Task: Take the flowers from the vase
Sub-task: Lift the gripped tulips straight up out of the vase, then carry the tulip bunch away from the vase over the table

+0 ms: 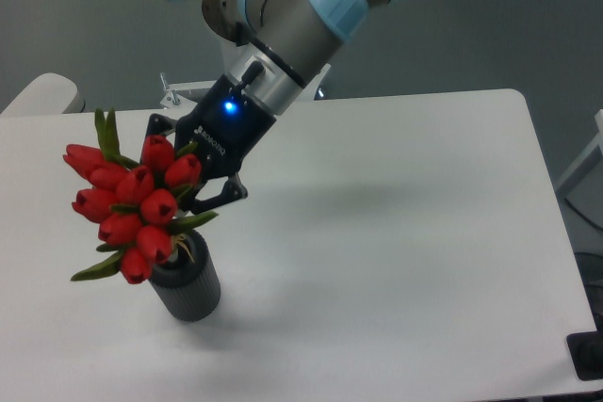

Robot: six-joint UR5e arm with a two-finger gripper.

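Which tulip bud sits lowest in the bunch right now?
The bud at the bottom left, hanging just beside the vase rim above a drooping green leaf; every other bud sits higher.

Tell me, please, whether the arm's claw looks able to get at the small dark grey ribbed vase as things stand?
Probably not directly: the claw looks shut on the bunch of red tulip buds, which overhangs the vase and covers the left part of its rim. The vase's right side looks unobstructed.

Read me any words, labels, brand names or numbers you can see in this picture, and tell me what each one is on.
Small white lettering on the black two-finger gripper body, beside its blue light: "ROBOTIQ".
Bunch of red tulip flowers: no text.
Dark grey ribbed cylinder vase: no text.
White table: no text.
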